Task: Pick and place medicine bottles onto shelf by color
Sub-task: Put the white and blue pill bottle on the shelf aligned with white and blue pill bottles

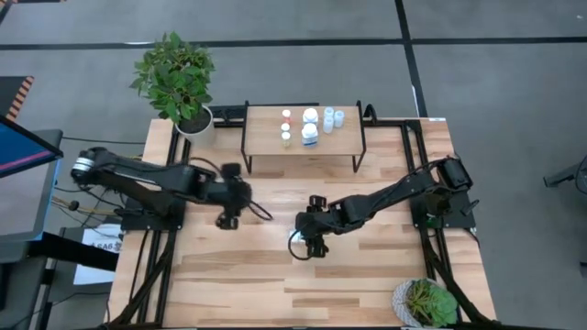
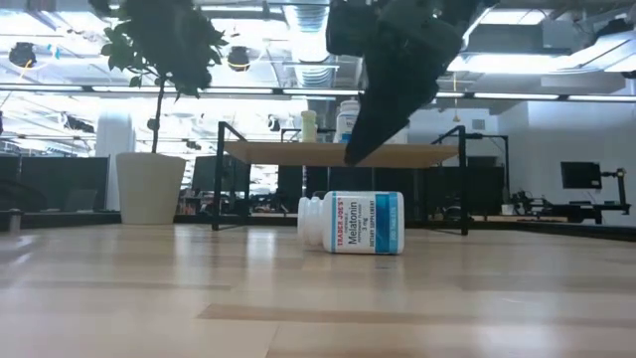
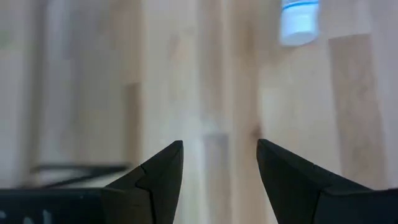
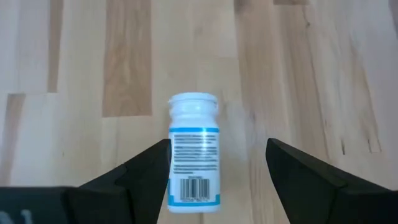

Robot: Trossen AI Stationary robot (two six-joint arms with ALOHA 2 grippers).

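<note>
A white bottle with a blue-edged label (image 4: 194, 155) lies on its side on the wooden tabletop; it also shows in the low view (image 2: 353, 223) and in the left wrist view (image 3: 299, 22). My right gripper (image 4: 217, 174) is open just above it, one finger on either side, touching nothing; it also shows in the high view (image 1: 308, 246). My left gripper (image 3: 219, 158) is open and empty over bare table, left of the bottle (image 1: 226, 217). The shelf (image 1: 303, 128) at the far edge bears several small bottles (image 1: 310, 128).
A plant in a white pot (image 1: 179, 82) stands at the far left corner by the shelf. Another potted plant (image 1: 426, 302) sits at the near right corner. Bare wood lies between the shelf and the arms.
</note>
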